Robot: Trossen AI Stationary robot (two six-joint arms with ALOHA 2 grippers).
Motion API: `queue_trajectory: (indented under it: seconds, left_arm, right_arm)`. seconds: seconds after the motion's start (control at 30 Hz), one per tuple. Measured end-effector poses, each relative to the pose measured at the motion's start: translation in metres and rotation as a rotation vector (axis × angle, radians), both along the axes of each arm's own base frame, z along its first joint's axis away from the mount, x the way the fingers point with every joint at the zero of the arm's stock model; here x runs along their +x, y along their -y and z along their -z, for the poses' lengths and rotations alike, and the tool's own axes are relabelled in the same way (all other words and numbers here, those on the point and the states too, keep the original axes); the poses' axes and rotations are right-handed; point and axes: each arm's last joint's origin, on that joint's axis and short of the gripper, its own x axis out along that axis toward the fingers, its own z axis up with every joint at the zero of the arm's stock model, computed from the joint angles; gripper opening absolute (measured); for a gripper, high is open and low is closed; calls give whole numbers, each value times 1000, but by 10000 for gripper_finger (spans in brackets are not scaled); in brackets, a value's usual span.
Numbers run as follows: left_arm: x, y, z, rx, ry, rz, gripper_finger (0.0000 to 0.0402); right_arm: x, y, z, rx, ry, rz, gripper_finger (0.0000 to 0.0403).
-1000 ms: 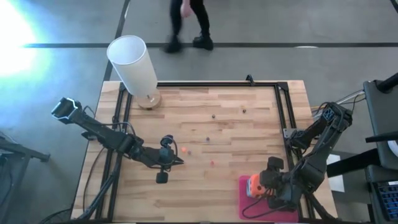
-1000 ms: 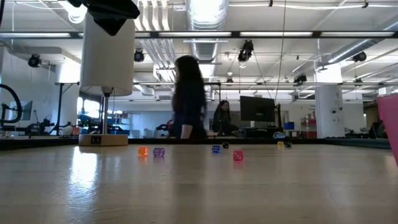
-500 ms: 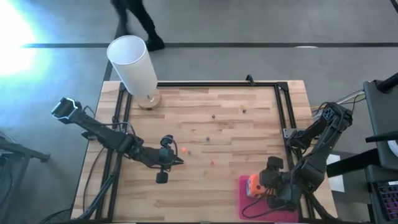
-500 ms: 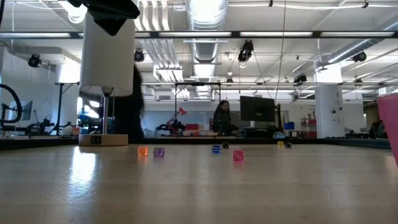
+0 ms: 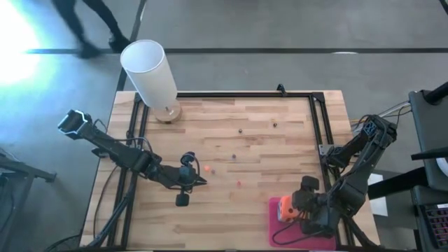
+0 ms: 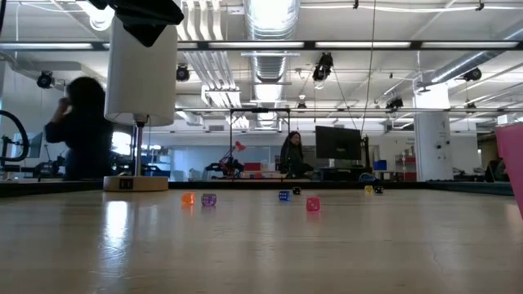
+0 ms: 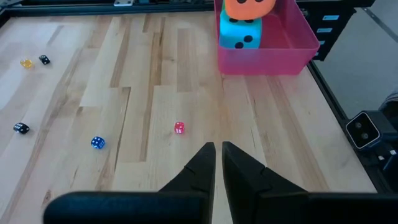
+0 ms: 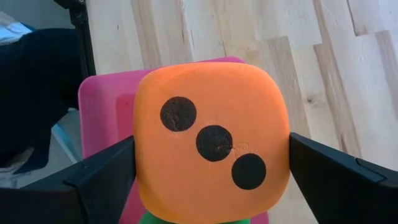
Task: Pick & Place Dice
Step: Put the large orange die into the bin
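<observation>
An orange die [image 8: 211, 149] with three dark pips up sits on top of a teal die [image 7: 240, 32] inside the pink bin [image 7: 292, 53] at the table's near right. A strip of a green die [image 8: 193, 219] shows below it. My right gripper [image 5: 289, 210] hangs over the bin, pointing steeply down and open wide, one finger on each side of the orange die. My left gripper [image 7: 218, 152] is shut and holds nothing. It hovers over the wood left of centre [image 5: 201, 180], pointing toward the bin. My right gripper has one finger [image 8: 106, 177] against the orange die's one side [image 8: 142, 155] and the other finger [image 8: 339, 177] against the opposite side. They come from above. The die's sides show no dent, and I cannot tell whether the fingers touch it. The die rests on the teal die.
Several tiny dice lie scattered on the wood: a red one [image 7: 179, 127], a blue one [image 7: 97, 142], and black and yellow ones farther off. A tall white cylinder [image 5: 150, 70] on a wooden base stands at the far left corner. A black rail [image 5: 245, 94] frames the table. A person walks beyond the far edge.
Both arms and the dice have kept still. A person beyond the far edge has walked toward the left.
</observation>
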Motion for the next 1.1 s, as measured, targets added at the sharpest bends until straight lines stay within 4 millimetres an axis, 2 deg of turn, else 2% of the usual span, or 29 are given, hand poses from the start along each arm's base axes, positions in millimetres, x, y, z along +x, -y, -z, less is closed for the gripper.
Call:
queue_trajectory:
  seconds: [0.23,1.1]
  left_arm:
    - [0,0,0,0,0,0,36]
    - [0,0,0,0,0,0,36]
  right_arm:
    - [0,0,0,-2,0,-8,346]
    - [0,0,0,-2,2,-12,357]
